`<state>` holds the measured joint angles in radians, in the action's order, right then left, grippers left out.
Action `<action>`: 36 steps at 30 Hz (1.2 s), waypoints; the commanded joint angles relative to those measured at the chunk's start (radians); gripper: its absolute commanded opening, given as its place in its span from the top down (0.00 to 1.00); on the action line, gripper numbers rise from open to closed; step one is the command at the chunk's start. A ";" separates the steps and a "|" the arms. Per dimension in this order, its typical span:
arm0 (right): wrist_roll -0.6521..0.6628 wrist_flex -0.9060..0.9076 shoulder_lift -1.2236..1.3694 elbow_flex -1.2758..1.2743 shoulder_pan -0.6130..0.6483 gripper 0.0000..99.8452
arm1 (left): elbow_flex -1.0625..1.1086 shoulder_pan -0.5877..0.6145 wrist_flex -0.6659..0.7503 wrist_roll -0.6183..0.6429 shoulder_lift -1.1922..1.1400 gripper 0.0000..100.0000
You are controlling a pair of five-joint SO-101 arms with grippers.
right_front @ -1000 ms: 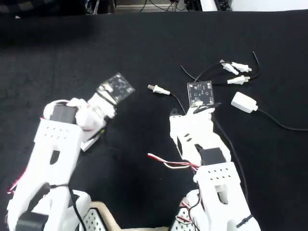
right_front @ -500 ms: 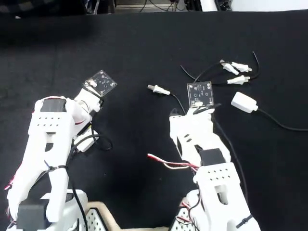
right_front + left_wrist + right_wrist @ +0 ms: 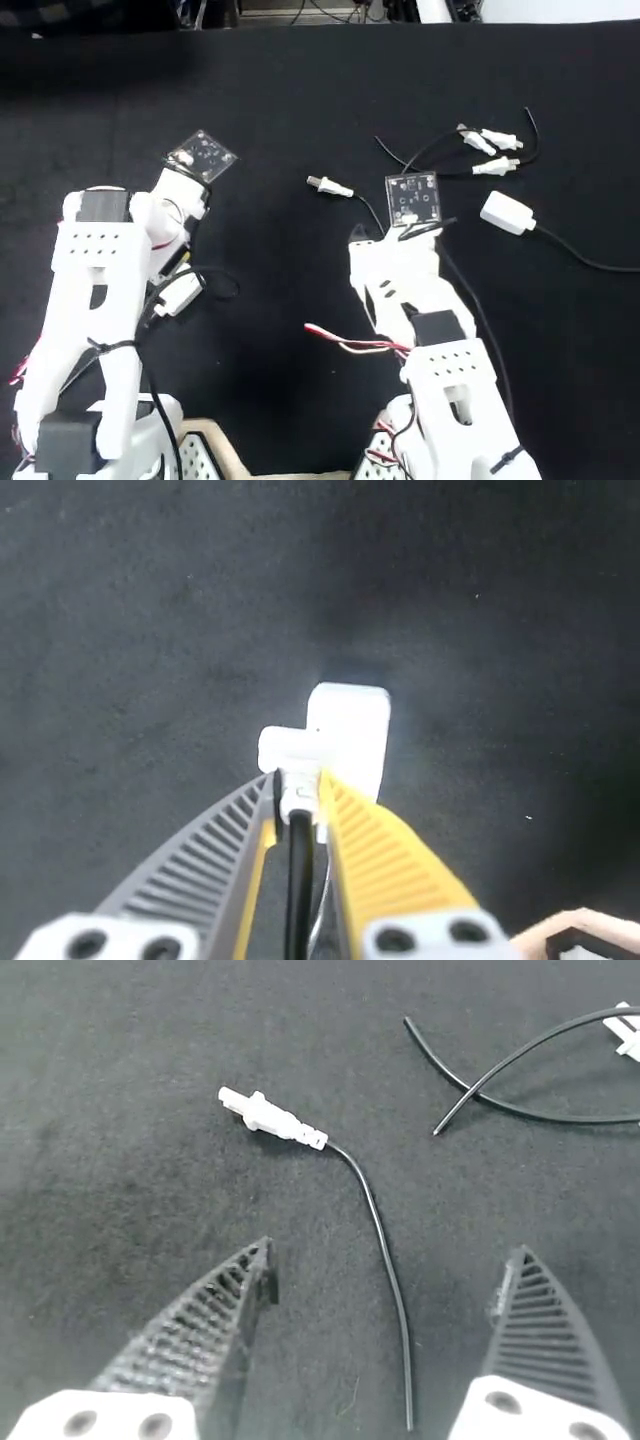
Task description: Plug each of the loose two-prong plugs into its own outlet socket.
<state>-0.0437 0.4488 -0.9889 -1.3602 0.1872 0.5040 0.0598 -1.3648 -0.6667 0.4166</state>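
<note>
My left gripper (image 3: 298,788) is shut on a white two-prong plug (image 3: 290,748) whose black cord runs back between the fingers. The plug sits against a small white socket block (image 3: 350,730) above the black table. In the high view the left arm (image 3: 100,270) stands at the left. My right gripper (image 3: 392,1252) is open above the table, with a loose white plug (image 3: 272,1120) and its black cord (image 3: 378,1220) just beyond the fingertips. That plug (image 3: 330,187) lies left of the right arm's wrist (image 3: 413,197). Three more loose plugs (image 3: 492,152) lie at the far right.
A white adapter block (image 3: 508,213) with a long black cable lies right of the right arm. Crossed black cords (image 3: 500,1070) trail from the far plugs. A black cord loop (image 3: 215,285) hangs beside the left arm. The whole table is covered in black cloth (image 3: 300,90).
The left arm has swung to the left and away from the table's middle, its wrist now farther from the right arm. The right arm has barely shifted.
</note>
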 commanded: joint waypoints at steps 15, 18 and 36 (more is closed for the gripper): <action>-0.006 -0.015 -0.008 -0.001 0.014 0.65 | 0.067 -0.102 0.023 0.058 0.005 0.97; -0.006 -0.015 -0.008 -0.001 0.014 0.65 | 0.074 -0.062 0.057 0.060 0.003 0.97; -0.006 -0.015 -0.008 -0.001 0.017 0.65 | 0.111 -0.005 0.077 0.060 0.005 0.97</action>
<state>-0.0437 0.4488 -0.9889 -1.3679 0.1872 0.6068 0.0506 -1.3050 -0.6130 0.4166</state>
